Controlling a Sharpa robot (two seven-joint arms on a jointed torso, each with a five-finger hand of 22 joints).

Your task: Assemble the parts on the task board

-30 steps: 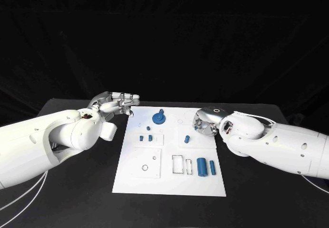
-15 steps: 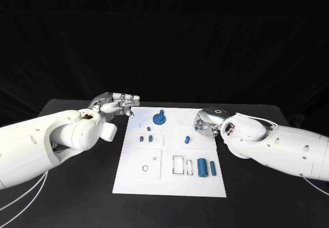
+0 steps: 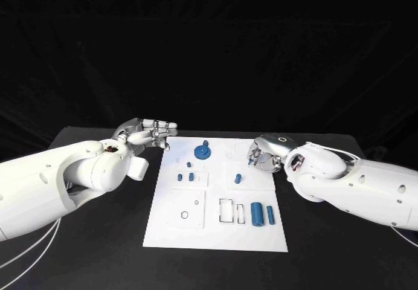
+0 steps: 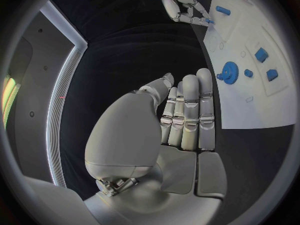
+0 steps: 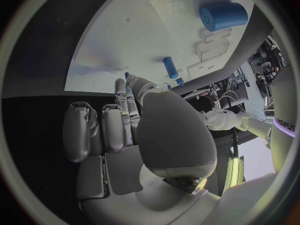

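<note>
Board is lying between my hands; left hand is hovering, fingers straight and pressed together, empty; right hand is pinching a small blue part.

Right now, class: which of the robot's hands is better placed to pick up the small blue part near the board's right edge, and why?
The right hand. It hovers over the task board's right edge, close to the small blue part. The left hand sits off the board's far-left corner, empty, farther away.

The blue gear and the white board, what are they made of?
The blue gear looks like matte plastic: even solid colour, no glint. The white board seems a smooth, flat plate, perhaps plastic or painted metal; the pictures cannot settle which.
</note>
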